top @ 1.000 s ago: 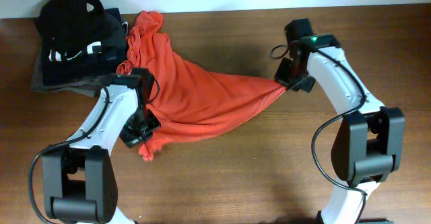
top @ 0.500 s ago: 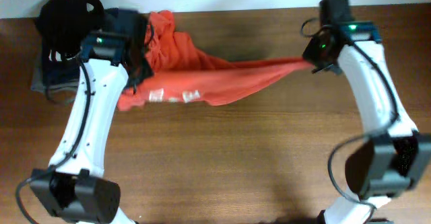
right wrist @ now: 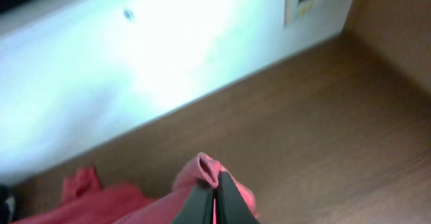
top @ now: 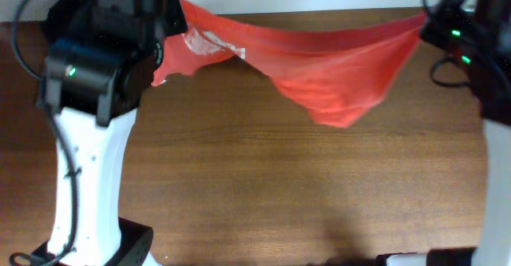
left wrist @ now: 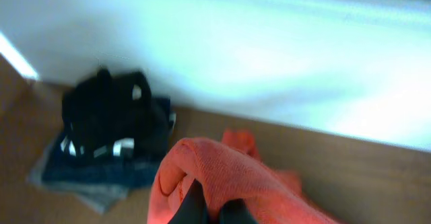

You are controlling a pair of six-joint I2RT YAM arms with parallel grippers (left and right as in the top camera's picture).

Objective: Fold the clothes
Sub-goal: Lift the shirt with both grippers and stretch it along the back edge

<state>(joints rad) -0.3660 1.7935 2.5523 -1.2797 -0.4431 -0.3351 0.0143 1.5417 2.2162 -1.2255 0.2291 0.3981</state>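
Note:
The orange-red T-shirt [top: 327, 58] hangs stretched in the air between my two raised arms, sagging in the middle, its white print [top: 209, 44] showing near the left end. My left gripper [left wrist: 214, 207] is shut on a bunched fold of the shirt [left wrist: 229, 173]; in the overhead view it is hidden under the arm. My right gripper [right wrist: 215, 194] is shut on a small pinch of the shirt's edge [right wrist: 207, 167], at the far right in the overhead view [top: 427, 22].
A pile of black, navy and grey folded garments [left wrist: 111, 140] lies at the table's back left corner, partly hidden by my left arm [top: 96, 66] in the overhead view. A white wall [left wrist: 269, 42] runs behind the brown table [top: 279, 194].
Both arms have risen and spread apart, lifting the T-shirt off the table. It went from lying bunched at the back left to hanging stretched between the grippers.

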